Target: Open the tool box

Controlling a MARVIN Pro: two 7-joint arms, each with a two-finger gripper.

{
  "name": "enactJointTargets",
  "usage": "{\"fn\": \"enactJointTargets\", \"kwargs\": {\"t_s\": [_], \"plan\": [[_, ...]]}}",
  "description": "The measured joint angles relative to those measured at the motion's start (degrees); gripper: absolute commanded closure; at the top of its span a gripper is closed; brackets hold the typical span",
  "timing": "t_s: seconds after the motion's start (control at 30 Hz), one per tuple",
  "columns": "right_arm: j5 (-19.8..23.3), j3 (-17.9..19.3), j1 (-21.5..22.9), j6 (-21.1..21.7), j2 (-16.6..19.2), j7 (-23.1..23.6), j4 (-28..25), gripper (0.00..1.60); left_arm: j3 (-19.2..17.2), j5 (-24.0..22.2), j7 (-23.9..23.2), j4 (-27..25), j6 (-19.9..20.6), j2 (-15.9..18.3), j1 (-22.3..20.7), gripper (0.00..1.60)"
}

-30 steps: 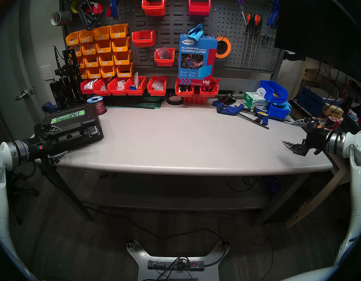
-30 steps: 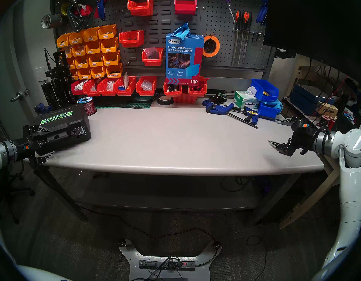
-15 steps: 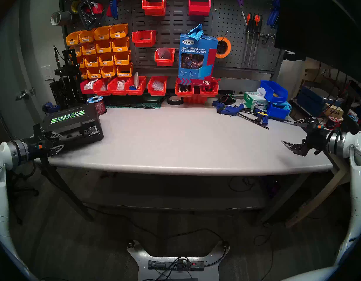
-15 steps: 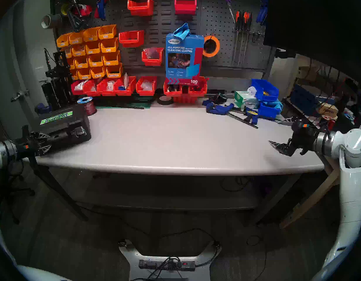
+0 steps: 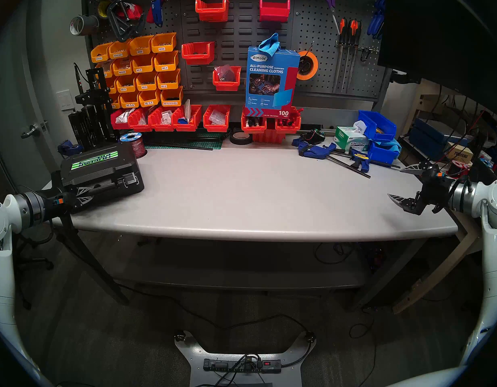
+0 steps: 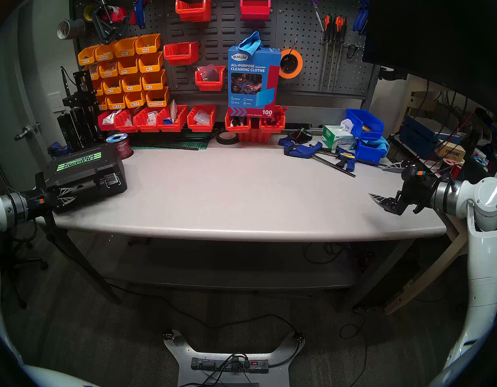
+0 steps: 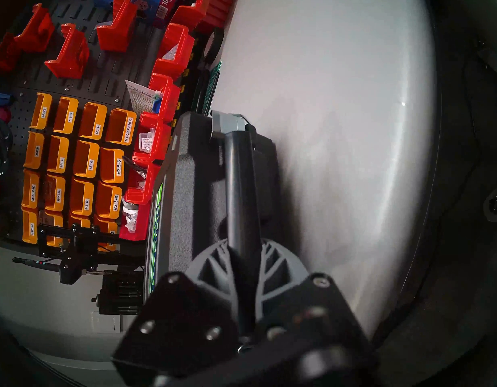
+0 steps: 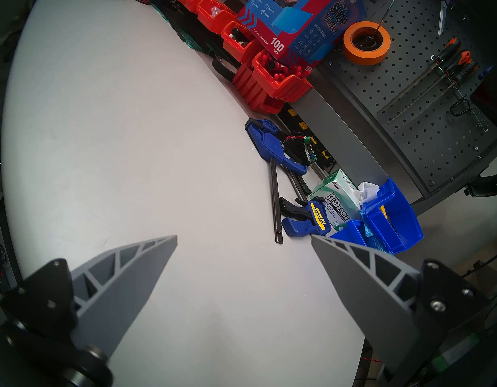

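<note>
Left wrist view: the left gripper (image 7: 243, 263) is clamped on the handle (image 7: 239, 188) of the tool box (image 5: 102, 172), whose length runs straight ahead of it. Head view: the right gripper (image 5: 403, 186) gapes empty, far across the counter (image 5: 255, 199).

The black hard-plastic briefcase-shaped tool box (image 5: 102, 172) lies flat at the grey tabletop's (image 5: 255, 193) nine o'clock edge, its moulded handle (image 7: 240, 188) facing six o'clock. The left gripper (image 5: 81, 195) is clamped on that handle from the near side. Behind the box, toward eleven o'clock, stands a wire spool (image 5: 135, 145). At two o'clock lie blue bar clamps (image 5: 333, 154), beside a tissue box (image 5: 350, 140) and stacked blue plastic bins (image 5: 379, 138). The right gripper (image 5: 400, 184) hangs spread at three o'clock, well apart from the box.
</note>
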Motion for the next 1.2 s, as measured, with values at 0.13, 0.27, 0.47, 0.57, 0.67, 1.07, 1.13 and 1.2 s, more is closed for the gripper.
{"fn": "enactJointTargets", "kwargs": {"t_s": [0.13, 0.27, 0.47, 0.57, 0.67, 1.07, 1.13, 1.2], "plan": [[0.0, 0.0, 0.0, 0.0, 0.0, 0.0, 0.0, 0.00, 1.3, -1.1, 0.3, 0.8, -1.6, 0.4, -0.7, 1.60], [0.0, 0.0, 0.0, 0.0, 0.0, 0.0, 0.0, 0.00, 3.0, -2.8, 0.3, 1.2, -3.8, 0.8, -1.3, 1.60], [0.0, 0.0, 0.0, 0.0, 0.0, 0.0, 0.0, 0.00, 6.9, -5.9, 0.2, 0.2, -6.1, 1.0, -2.2, 1.60], [0.0, 0.0, 0.0, 0.0, 0.0, 0.0, 0.0, 0.00, 10.0, -7.4, 0.3, -1.1, -6.7, 0.8, -3.0, 1.60], [0.0, 0.0, 0.0, 0.0, 0.0, 0.0, 0.0, 0.00, 12.9, -8.3, 0.6, -2.2, -7.2, 0.4, -3.7, 1.60], [0.0, 0.0, 0.0, 0.0, 0.0, 0.0, 0.0, 0.00, 25.1, -8.8, 3.0, -4.3, -7.9, -2.4, -8.8, 1.60], [0.0, 0.0, 0.0, 0.0, 0.0, 0.0, 0.0, 0.00, 26.7, -8.6, 3.4, -4.3, -7.8, -2.9, -9.6, 1.60], [0.0, 0.0, 0.0, 0.0, 0.0, 0.0, 0.0, 0.00, 28.2, -8.4, 3.7, -4.4, -7.8, -3.4, -10.4, 1.60]]}}
